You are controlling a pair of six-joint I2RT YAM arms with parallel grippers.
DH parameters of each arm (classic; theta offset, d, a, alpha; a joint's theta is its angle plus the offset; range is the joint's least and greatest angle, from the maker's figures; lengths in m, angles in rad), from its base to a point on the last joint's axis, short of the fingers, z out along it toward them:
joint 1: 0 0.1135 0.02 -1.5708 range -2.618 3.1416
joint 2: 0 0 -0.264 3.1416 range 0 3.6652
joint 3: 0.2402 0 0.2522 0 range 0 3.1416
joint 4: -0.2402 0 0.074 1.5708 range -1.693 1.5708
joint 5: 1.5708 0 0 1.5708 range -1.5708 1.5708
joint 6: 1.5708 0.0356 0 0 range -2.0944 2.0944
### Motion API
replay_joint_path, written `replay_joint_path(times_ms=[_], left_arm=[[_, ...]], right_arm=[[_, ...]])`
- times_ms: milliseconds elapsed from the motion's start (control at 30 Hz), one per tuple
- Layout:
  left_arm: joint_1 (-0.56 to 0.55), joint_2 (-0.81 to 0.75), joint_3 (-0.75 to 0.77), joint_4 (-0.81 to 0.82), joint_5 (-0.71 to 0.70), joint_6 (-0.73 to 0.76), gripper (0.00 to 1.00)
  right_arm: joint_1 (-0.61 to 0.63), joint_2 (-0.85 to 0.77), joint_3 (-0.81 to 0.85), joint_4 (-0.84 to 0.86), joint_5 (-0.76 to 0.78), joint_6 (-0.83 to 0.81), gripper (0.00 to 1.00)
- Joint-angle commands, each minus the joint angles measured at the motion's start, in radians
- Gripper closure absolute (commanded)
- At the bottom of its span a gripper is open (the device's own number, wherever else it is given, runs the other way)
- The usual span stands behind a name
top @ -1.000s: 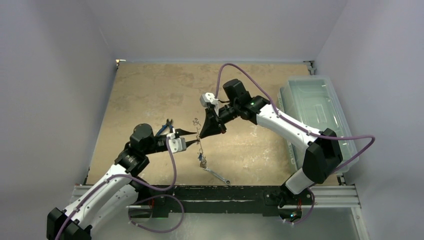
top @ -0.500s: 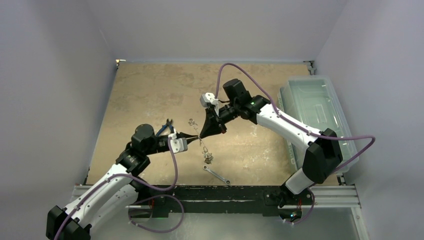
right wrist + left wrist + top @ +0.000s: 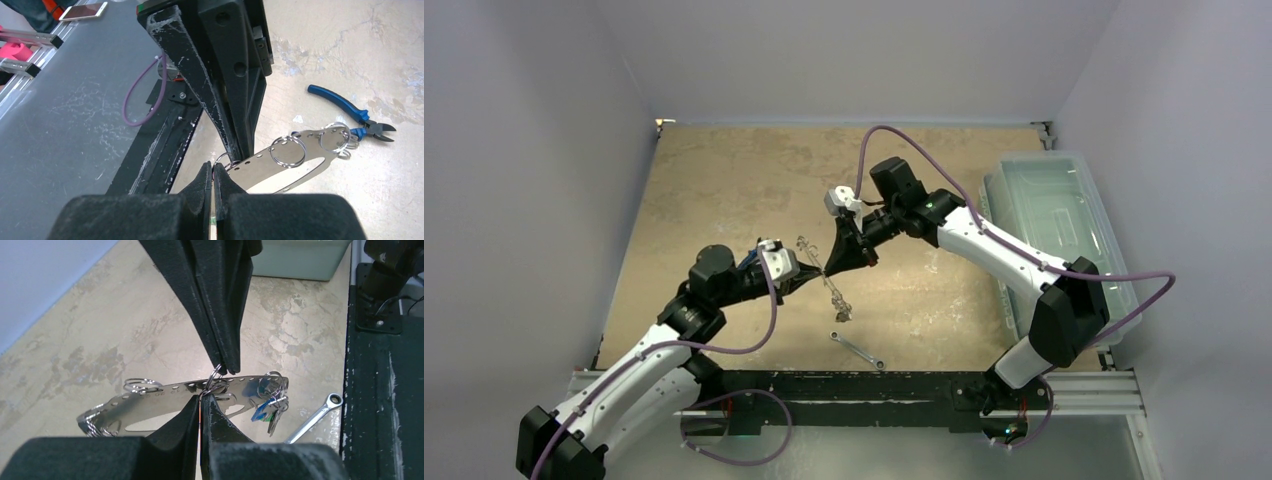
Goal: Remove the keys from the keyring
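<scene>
**Left gripper**: fingers pinched together on the keyring, at mid-length of its near edge.

**Keyring:** held between both grippers above the table, apparently clear of it. In the top view its long axis runs diagonally from far-left to near-right. The keys hang bunched at the near-right end, toward the wrench.

**Right gripper**: closed tight on the keyring at the same mid-point, opposite the left, apparently by a small split ring there.

**Step in hand (judgement):** bracing the keyring for removal; the visible keys are not yet off.

**Next move (judgement):** one gripper holds firm while the other regrips at the keys' end.
</scene>
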Motion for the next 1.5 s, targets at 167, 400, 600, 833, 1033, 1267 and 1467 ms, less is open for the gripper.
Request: replay_joint_path(times_ms=[167,400,600,833,1033,1267,1467], left_arm=[[0.048,0.042,0.103,-0.073,-0.077,-0.314,1.00],[0.080,0.074,0.098,-0.066,-0.047,-0.591,1.00],[0.093,0.083,0.059,-0.031,0.011,-0.808,1.00],[0.209,0.049,0.089,-0.100,0.052,-0.721,0.91],[0.301,0.042,0.153,-0.193,0.142,-0.472,0.56],[0.299,-0.157,0.097,-0.319,0.315,0.241,0.43],[0.290,-0.148,0.125,-0.388,0.331,0.551,0.56]], right_arm=[[0.005,-0.053,0.063,-0.031,-0.064,-0.039,1.00],[0.006,-0.055,0.067,-0.045,-0.067,-0.055,1.00],[0.005,-0.059,0.061,-0.045,-0.060,-0.059,1.00],[0.005,-0.062,0.062,-0.048,-0.061,-0.063,1.00],[0.006,-0.062,0.065,-0.052,-0.064,-0.064,1.00],[0.005,-0.048,0.077,-0.051,-0.072,-0.059,1.00],[0.006,-0.040,0.081,-0.054,-0.072,-0.054,1.00]])
